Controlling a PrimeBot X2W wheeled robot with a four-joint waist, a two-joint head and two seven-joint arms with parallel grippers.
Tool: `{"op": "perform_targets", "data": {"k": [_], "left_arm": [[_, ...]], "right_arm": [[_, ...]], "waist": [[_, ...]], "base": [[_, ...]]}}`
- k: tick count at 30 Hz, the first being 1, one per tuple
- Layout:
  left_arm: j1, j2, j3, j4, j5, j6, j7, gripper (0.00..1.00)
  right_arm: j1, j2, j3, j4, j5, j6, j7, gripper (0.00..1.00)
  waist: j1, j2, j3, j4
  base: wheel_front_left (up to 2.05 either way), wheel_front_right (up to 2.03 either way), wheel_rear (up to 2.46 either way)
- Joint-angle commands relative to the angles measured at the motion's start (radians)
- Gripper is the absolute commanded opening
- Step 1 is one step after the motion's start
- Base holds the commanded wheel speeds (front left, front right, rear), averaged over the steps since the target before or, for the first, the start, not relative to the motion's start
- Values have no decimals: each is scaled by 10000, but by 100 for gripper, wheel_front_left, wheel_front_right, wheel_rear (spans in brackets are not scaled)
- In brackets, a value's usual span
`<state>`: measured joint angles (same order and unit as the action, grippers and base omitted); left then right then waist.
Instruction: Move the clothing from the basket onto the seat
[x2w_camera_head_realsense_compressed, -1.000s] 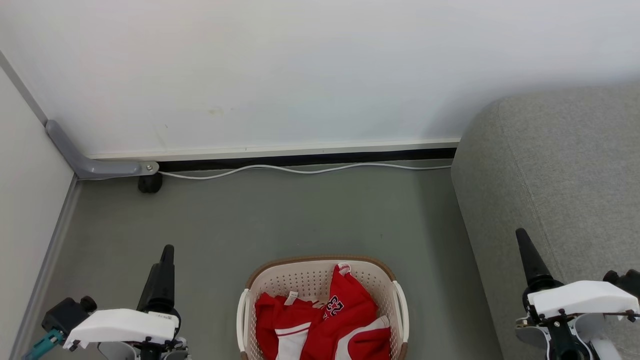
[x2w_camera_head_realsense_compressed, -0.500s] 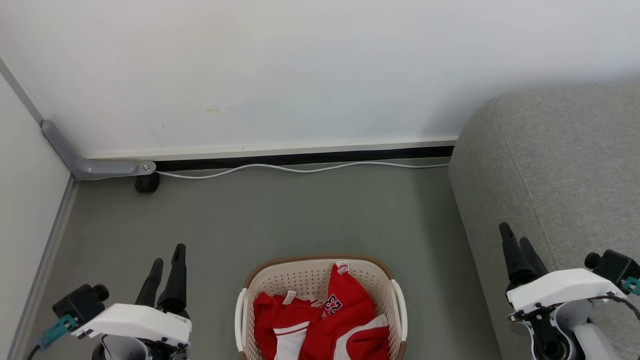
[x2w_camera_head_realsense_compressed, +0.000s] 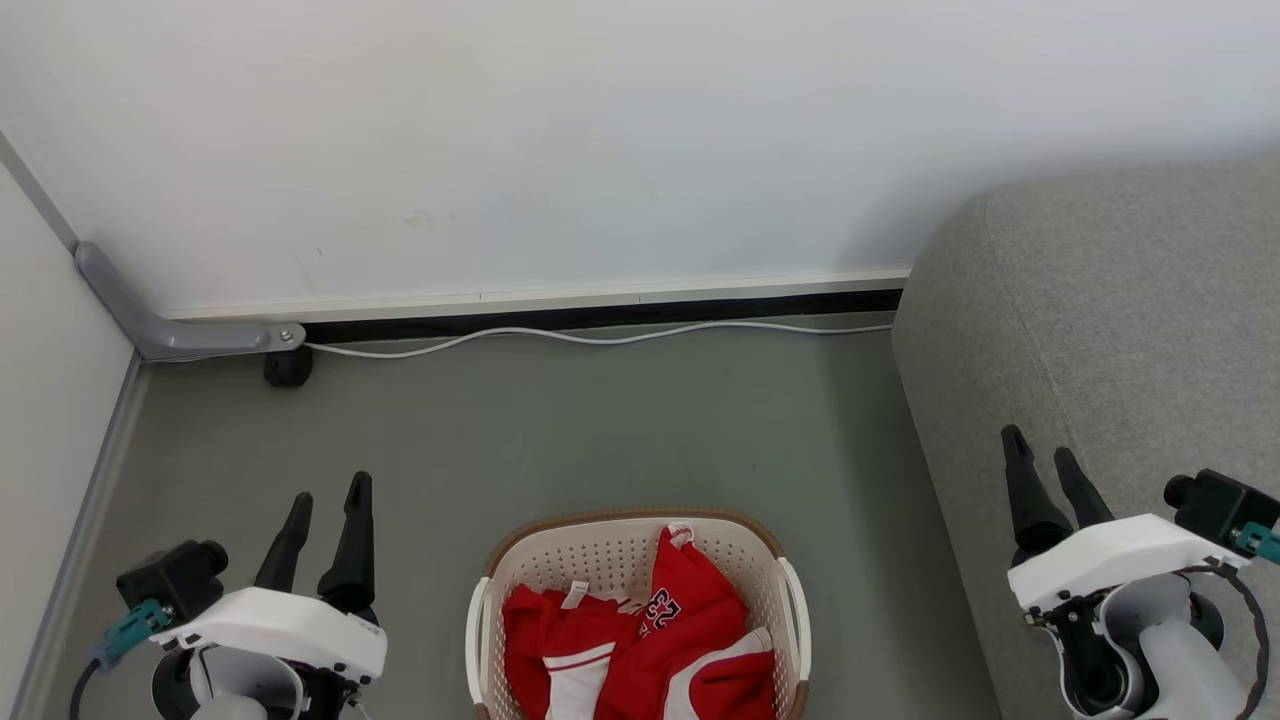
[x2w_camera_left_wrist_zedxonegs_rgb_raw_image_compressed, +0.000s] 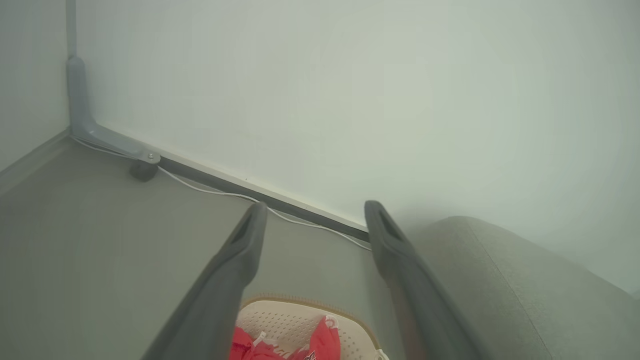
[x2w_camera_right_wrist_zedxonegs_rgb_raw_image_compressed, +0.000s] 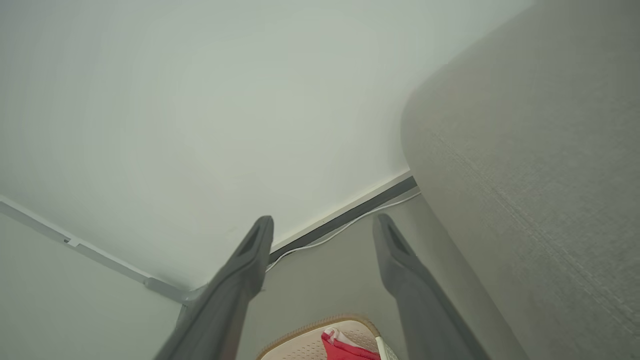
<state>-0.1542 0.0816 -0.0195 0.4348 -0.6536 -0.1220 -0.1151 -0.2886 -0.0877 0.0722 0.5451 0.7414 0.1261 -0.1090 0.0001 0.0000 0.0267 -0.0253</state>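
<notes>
The cream basket (x2w_camera_head_realsense_compressed: 600, 548) with a brown rim stands on the floor at the bottom middle of the head view, holding crumpled red clothing (x2w_camera_head_realsense_compressed: 690, 625) with white trim and a number print. The grey sofa seat (x2w_camera_head_realsense_compressed: 1130, 330) rises on the right. My left gripper (x2w_camera_head_realsense_compressed: 328, 490) hovers open to the left of the basket, nothing between its fingers. My right gripper (x2w_camera_head_realsense_compressed: 1040, 445) stands open over the sofa's edge, right of the basket. In the left wrist view the basket (x2w_camera_left_wrist_zedxonegs_rgb_raw_image_compressed: 280, 317) and clothing (x2w_camera_left_wrist_zedxonegs_rgb_raw_image_compressed: 325, 345) lie below the open gripper (x2w_camera_left_wrist_zedxonegs_rgb_raw_image_compressed: 312, 210). The right gripper (x2w_camera_right_wrist_zedxonegs_rgb_raw_image_compressed: 322, 222) is open too.
A white wall (x2w_camera_head_realsense_compressed: 600, 140) with a dark baseboard closes the far side. A white cable (x2w_camera_head_realsense_compressed: 600, 338) runs along it on the grey floor (x2w_camera_head_realsense_compressed: 560, 430). A grey bracket (x2w_camera_head_realsense_compressed: 190, 335) and a small black wheel (x2w_camera_head_realsense_compressed: 287, 367) sit in the left corner by a side wall.
Both grippers have turned about their wrists, so two separate fingers now show on each instead of one. The head view has shifted slightly. Basket and clothing lie as before.
</notes>
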Motion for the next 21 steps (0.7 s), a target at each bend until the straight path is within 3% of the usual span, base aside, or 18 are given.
{"op": "perform_targets", "data": {"k": [1, 21], "left_arm": [[-621, 234, 232, -170, 405, 64, -138, 100], [-1120, 317, 474, 104, 2941, 175, -725, 100]], "right_arm": [[-535, -84, 125, -144, -352, 40, -199, 100], [-1176, -153, 363, 104, -2669, 43, -786, 100]], "waist": [[-1, 0, -1, -5], [-1, 0, 120, 9]], "base": [[0, 0, 0], [0, 0, 0]]}}
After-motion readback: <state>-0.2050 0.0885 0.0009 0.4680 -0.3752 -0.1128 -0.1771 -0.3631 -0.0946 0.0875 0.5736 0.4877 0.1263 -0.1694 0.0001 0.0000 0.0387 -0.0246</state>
